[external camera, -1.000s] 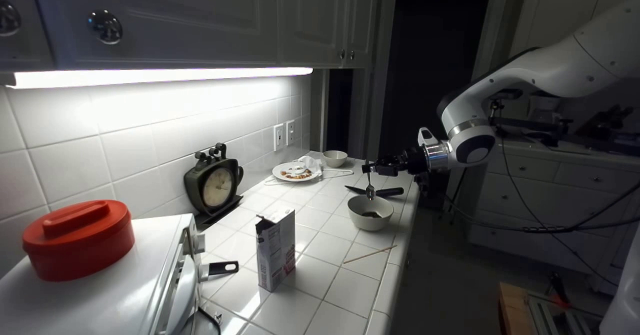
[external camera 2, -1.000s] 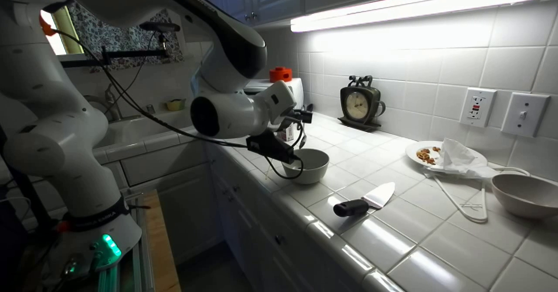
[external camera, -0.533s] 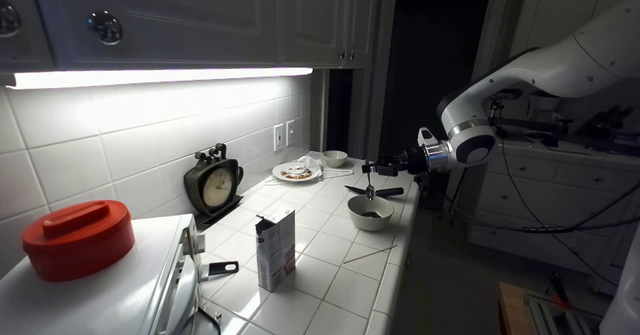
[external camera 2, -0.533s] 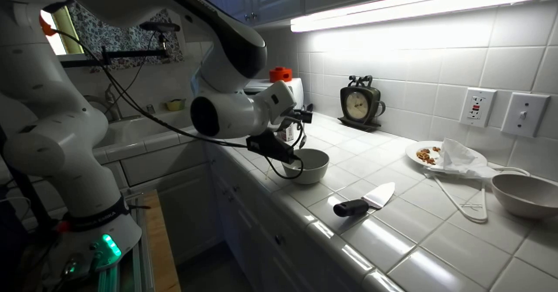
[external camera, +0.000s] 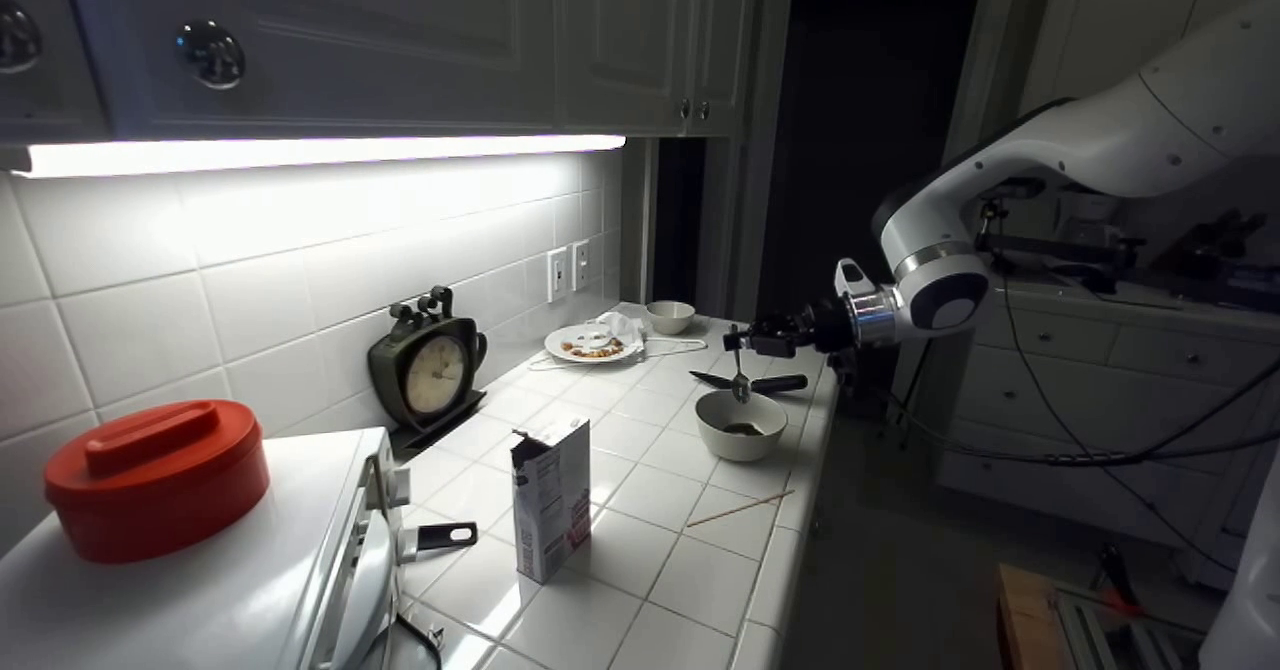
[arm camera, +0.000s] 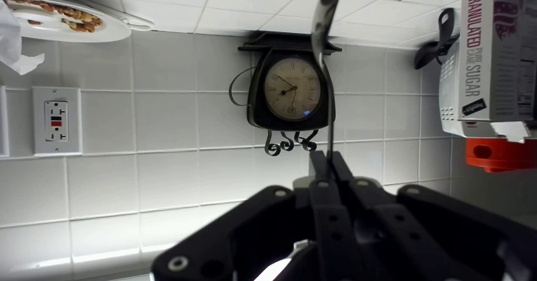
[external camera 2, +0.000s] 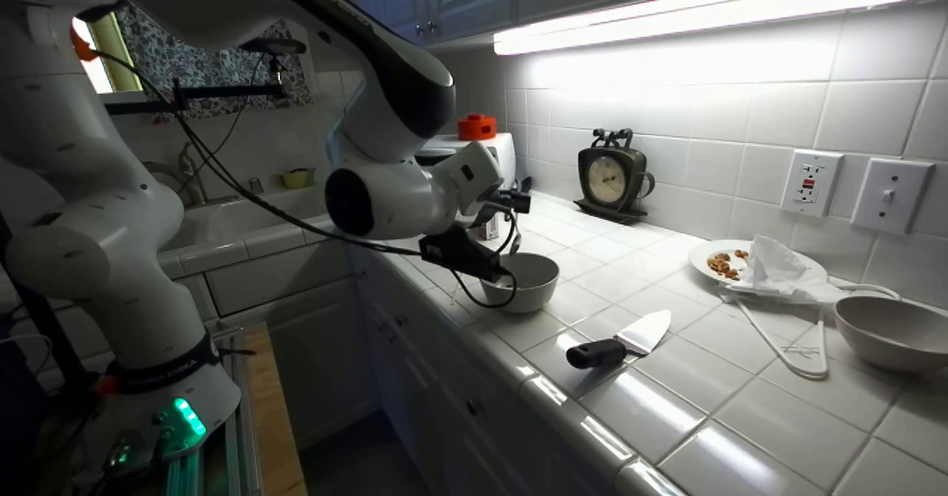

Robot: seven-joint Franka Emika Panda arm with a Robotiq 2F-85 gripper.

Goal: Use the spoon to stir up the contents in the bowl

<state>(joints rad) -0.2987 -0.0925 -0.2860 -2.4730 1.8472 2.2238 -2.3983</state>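
The slim metal spoon hangs head down from my gripper. In the wrist view my gripper is shut on the end of the thin handle, and the spoon reaches up out of frame. The pale grey bowl stands on the counter below, with a small dark content inside. The spoon's tip is over the bowl near rim height; I cannot tell whether it is below the rim. In an exterior view the spoon shows just above the bowl, and my fingertips are visible.
A black-handled cake server lies beside the bowl near the counter edge. A sugar box and a thin stick are on the other side. A plate with food, a second bowl and a clock stand farther off.
My gripper with the spoon has come down very slightly, so the spoon's tip is a little closer to the bowl. Bowl and other objects have not moved.
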